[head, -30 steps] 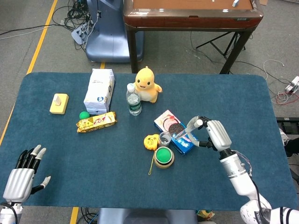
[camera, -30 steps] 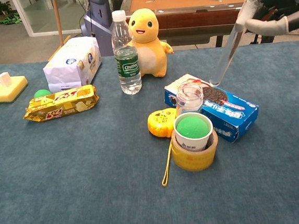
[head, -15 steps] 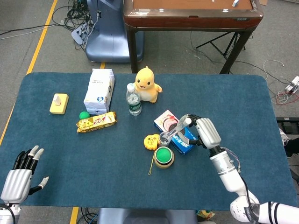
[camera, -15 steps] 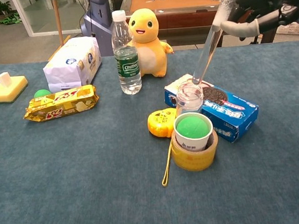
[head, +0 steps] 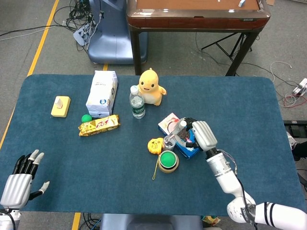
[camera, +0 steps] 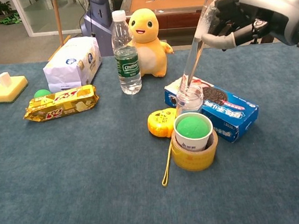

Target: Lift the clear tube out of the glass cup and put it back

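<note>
Left hand (head: 19, 184): hovers over the near left corner of the bench (head: 72, 163), far left of the glass cup, fingers spread, holding nothing. Idle.

Far left of the cup: yellow sponge block (camera: 7, 88). Closer in, white paper bag (camera: 72, 63), small green ball (camera: 41, 93), yellow snack packet (camera: 60, 102). Water bottle (camera: 126, 54) and yellow duck plush (camera: 147, 36) stand behind and left of the cup.

Just left of the cup: yellow tape measure (camera: 161, 122), its strap trailing toward the near edge. In front of the cup: white cup with green contents (camera: 193, 131), seated in a yellow tape roll (camera: 194, 155).

Glass cup (camera: 189, 98): upright, against the blue cookie box (camera: 220, 108).

Clear tube (camera: 194, 53): tilted, top leaning right. One second back its lower end hung right of the cup over the cookie box; half a second back it neared the rim; now the tip sits at or just inside the cup mouth. Whether it touches the bottom, cannot tell.

Right hand (camera: 241, 17): above and right of the cup, fingers closed around the tube's upper part.

Judgement: lift done, return under way. Remaining: lower the tube fully, then release. Risk: the slanted tube nudging the light cup over.
</note>
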{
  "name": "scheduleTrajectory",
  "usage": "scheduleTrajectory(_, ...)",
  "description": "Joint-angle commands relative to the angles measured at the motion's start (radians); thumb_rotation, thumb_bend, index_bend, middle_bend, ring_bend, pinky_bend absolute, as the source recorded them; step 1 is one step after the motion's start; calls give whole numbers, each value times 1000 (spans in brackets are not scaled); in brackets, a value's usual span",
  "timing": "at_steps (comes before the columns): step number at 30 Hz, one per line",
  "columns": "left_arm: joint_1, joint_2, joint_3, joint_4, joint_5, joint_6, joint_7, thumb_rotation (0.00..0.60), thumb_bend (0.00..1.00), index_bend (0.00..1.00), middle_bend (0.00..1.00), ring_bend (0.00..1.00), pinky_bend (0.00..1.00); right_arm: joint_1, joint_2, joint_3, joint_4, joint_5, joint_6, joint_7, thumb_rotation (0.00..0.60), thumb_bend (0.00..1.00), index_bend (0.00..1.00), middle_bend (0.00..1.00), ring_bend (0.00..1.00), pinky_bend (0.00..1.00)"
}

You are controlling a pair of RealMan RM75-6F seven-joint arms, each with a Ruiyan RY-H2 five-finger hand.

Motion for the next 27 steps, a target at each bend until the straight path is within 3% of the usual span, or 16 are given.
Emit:
scheduleTrajectory(1, 0, -1, 0, 4, -1, -2, -3, 600, 271, 0, 0, 0, 0, 7, -14, -5, 13, 4, -7, -9, 600, 545, 676, 442, 384, 457)
scheduleTrajectory(14, 4, -3, 1, 14, -5, 1, -13, 600, 272, 0, 0, 0, 0, 25, -74, -32, 108, 17, -49, -3, 600, 540, 676, 440, 373, 456)
scheduleTrajectory(27, 3, -10, 2, 20, -5, -4, -18, 600, 272, 0, 0, 0, 0, 36, -119, -39, 173, 35, -72, -10, 600, 500, 637, 365, 246, 326)
